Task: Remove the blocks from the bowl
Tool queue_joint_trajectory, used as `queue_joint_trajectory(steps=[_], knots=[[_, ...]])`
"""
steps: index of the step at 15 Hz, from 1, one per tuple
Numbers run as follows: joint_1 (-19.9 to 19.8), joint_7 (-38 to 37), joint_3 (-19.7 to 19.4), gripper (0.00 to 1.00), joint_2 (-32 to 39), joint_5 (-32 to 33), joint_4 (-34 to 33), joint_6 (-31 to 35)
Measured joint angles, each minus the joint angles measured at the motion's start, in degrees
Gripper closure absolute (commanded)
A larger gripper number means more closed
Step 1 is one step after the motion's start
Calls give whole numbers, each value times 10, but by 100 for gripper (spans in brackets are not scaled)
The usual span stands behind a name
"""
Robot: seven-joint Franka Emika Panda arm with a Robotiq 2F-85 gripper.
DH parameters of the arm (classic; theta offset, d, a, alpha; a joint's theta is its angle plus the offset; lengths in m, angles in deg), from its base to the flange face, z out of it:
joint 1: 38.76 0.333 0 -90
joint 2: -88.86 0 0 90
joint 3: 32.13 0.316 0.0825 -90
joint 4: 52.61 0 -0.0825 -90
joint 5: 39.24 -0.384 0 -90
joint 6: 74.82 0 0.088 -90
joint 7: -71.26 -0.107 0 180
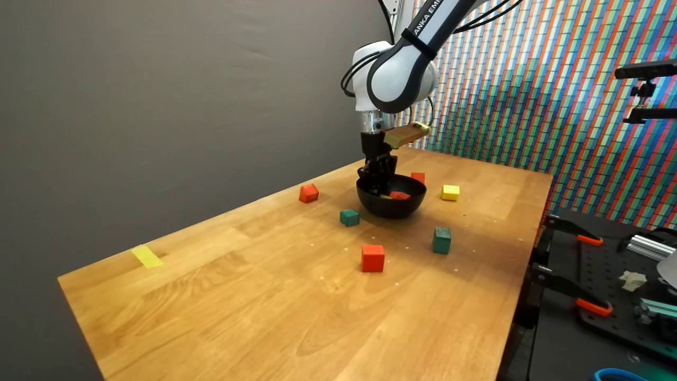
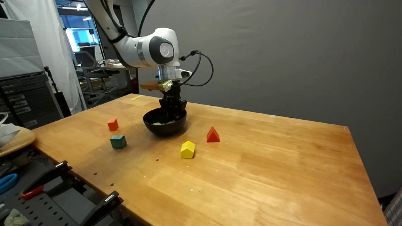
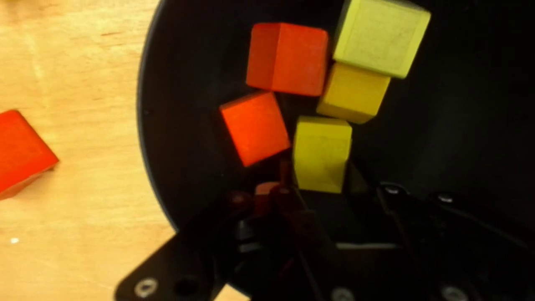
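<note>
Yellow block (image 3: 322,154), 1 of at least 5 in the bowl (image 3: 179,104); pincer (image 3: 322,177) astride it, whether pinching cannot be told.
Possible faults, wrist view: orange block (image 3: 256,128) at 10 o'clock, just beside, may jam the pincer; a hold near the yellow block's 6 o'clock end may twist loose; downward pressure may tip the bowl.

Robotics lab, part office by its furniture. Both exterior views: cabled robot arm (image 1: 394,84) over a wooden table (image 2: 251,175), grey backdrop (image 2: 251,62) behind. In an exterior view, lettering (image 1: 427,17) "ANKA EMI" on the arm, top right of centre; right edge, camera-like bar (image 1: 646,69) on a bracket (image 1: 658,114); lower right, perforated board (image 1: 603,251), orange-tipped clamps (image 1: 568,288). In an exterior view, left: white curtain (image 2: 40,44), drawer unit (image 2: 34,91); upper left, past the curtain, office chair (image 2: 86,59) and desk (image 2: 116,67).
</note>
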Motion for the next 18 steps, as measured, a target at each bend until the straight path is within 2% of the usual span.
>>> queue_joint_trajectory(steps=[4,8,11,14,18], knots=[[0,-1,-1,78,-9,-8,-1,3],[19,-49,-37,78,-47,35,-4,47],[14,-80,-59,78,-45,34,-31,52],[0,-82,-60,78,-40,24,-56,52],[1,-133,-86,78,-12,31,-103,47]])
